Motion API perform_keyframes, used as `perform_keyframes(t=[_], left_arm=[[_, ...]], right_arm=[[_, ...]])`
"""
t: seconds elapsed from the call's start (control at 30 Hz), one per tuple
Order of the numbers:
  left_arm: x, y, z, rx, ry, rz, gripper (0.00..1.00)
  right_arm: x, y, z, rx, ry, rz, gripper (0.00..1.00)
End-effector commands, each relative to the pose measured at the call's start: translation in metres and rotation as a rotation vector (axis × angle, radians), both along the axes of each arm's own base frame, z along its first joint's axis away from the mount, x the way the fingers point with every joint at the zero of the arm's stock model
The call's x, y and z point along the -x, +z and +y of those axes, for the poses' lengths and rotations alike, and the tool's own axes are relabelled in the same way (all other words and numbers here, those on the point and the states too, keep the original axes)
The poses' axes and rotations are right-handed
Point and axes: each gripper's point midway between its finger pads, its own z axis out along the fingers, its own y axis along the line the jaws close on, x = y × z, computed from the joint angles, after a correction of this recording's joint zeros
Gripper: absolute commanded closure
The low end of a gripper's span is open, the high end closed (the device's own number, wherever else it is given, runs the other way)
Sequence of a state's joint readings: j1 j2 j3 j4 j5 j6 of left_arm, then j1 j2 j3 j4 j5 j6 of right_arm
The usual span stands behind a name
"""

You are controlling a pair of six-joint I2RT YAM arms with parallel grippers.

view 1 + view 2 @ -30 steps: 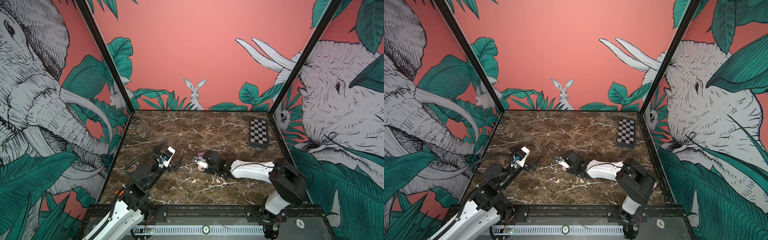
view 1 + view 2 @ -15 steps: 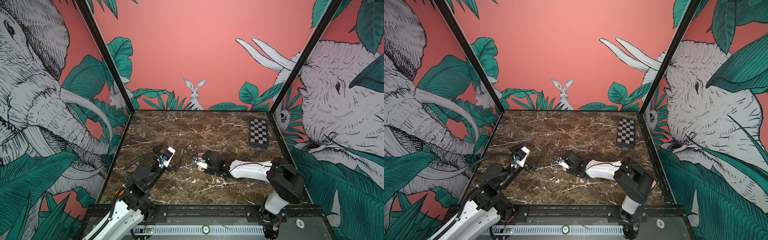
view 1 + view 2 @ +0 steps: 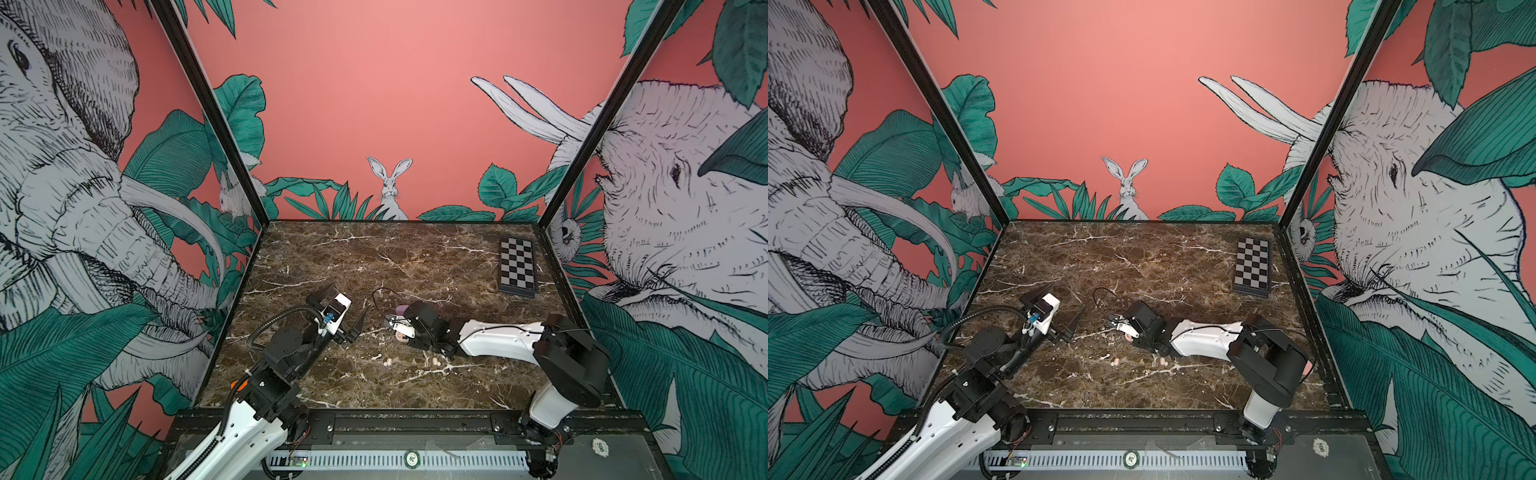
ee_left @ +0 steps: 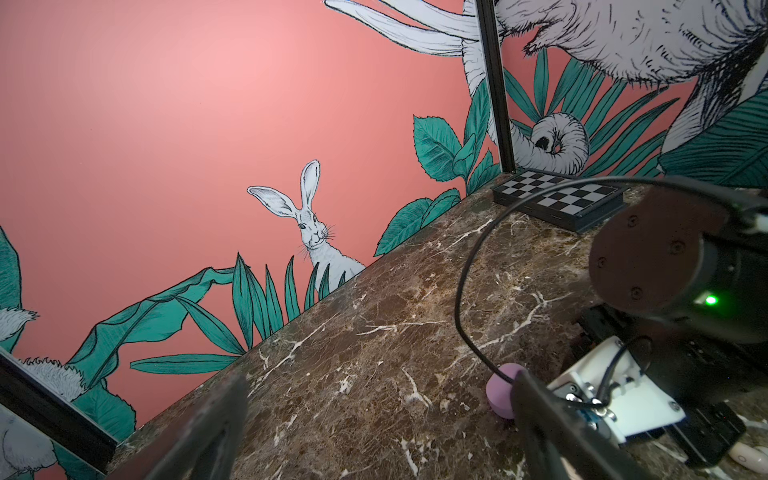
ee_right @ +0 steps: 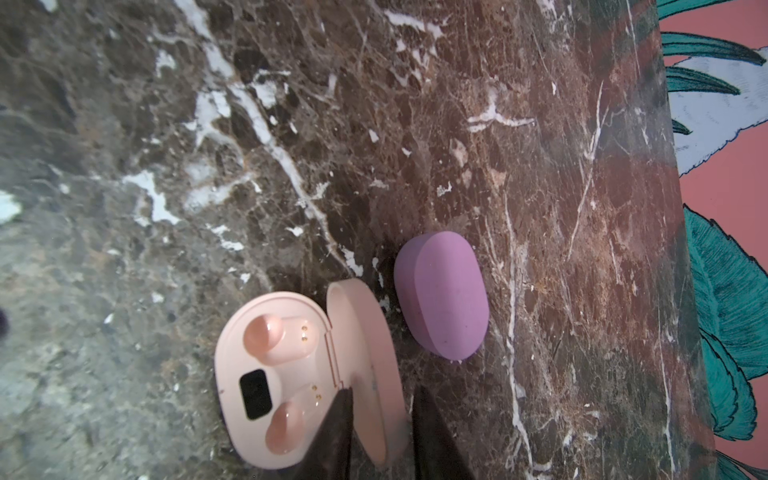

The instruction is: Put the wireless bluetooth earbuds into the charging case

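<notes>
Since a moment ago our right gripper has let its jaws come a little apart, and its arm has barely moved

In both top views we see our left gripper held above the brown marble table, its jaws spread wide with nothing in them. Our right gripper reaches low over the middle of the table, where the lilac case and the peach case sit close together. Four tiny earbuds lie on the table nearer the front edge, in two pairs: one pair is out in the open and one pair is just beside the right arm. A checkered board lies far off in the back right corner.

From the left wrist we see our wide open left gripper and the lilac case shut on the table.

From the right wrist the peach case lies open beside the shut lilac case. The edge of its lid stands between the parted jaws of the right gripper, with a thin gap next to one finger. Two round peach shapes show in its cups, maybe just the empty cups
</notes>
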State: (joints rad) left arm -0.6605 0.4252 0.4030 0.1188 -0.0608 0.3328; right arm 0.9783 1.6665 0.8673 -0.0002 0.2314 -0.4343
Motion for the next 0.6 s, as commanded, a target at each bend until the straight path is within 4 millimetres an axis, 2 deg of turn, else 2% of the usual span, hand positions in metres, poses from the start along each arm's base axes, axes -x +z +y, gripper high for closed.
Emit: perform_keyframes(t=[0.0, 0.3, 0.47, 0.57], left_arm=[[0.001, 0.001, -0.002, 0.005, -0.010, -0.019, 0.01], [0.001, 0.001, -0.002, 0.004, -0.009, -0.018, 0.01], [0.001, 0.001, -0.002, 0.003, -0.009, -0.017, 0.01], [0.001, 0.001, -0.001, 0.004, -0.007, -0.017, 0.01]], right_arm=[[-0.006, 0.018, 0.011, -0.045, -0.004, -0.035, 0.72], [-0.006, 0.035, 0.013, -0.088, -0.004, -0.055, 0.69], [-0.006, 0.035, 0.011, -0.085, -0.006, -0.053, 0.68], [-0.005, 0.054, 0.012, -0.131, -0.005, -0.072, 0.67]])
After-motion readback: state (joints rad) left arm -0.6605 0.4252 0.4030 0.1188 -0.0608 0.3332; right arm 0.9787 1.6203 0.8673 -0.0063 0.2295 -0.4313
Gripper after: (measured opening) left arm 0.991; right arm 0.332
